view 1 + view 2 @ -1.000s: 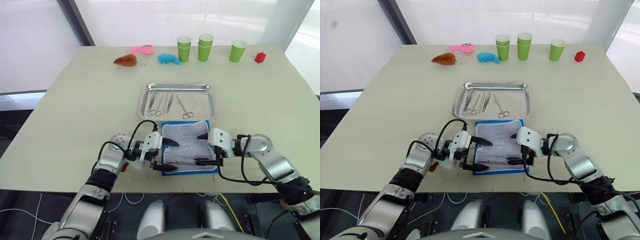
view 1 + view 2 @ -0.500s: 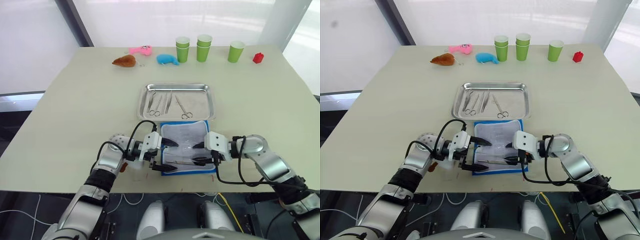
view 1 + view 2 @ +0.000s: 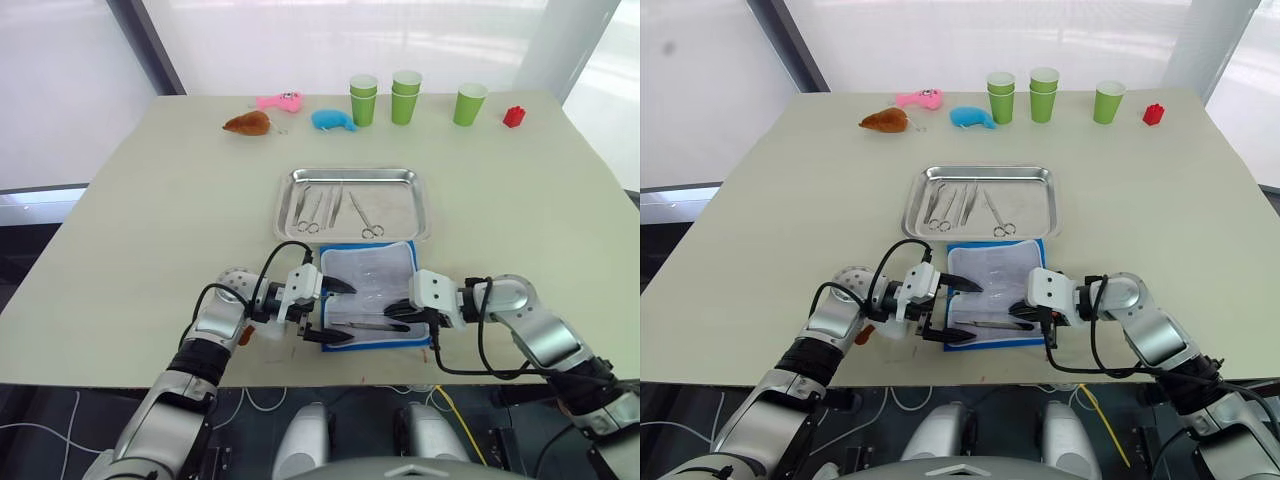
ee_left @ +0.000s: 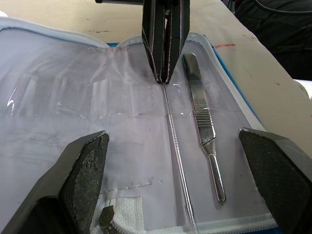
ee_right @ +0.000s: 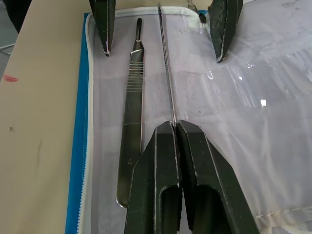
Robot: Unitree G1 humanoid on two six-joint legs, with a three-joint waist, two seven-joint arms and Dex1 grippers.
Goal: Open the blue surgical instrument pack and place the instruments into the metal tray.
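Note:
The blue surgical instrument pack (image 3: 368, 270) lies open near the table's front edge, its pale lining facing up. Two instruments rest on the lining: a thin metal probe (image 5: 165, 68) and a flat ridged handle (image 5: 130, 117) beside it. My right gripper (image 5: 174, 126) is shut on one end of the thin probe, low over the pack's right side (image 3: 392, 310). My left gripper (image 3: 338, 312) stands open at the pack's left edge, its fingers (image 4: 85, 163) wide on either side of both tools. The metal tray (image 3: 352, 172) sits just behind the pack and holds several instruments, including scissors (image 3: 368, 218).
At the far edge stand green cups (image 3: 364, 98) (image 3: 406, 95) (image 3: 470, 103) and a red block (image 3: 515, 116). Brown (image 3: 250, 123), pink (image 3: 280, 100) and blue (image 3: 335, 119) plush toys lie to their left. The pack sits close to the table's front edge.
My right gripper has gone from open to shut and shifted toward the table's front edge over the lining, closing on the thin probe. The left gripper has stayed open in place.

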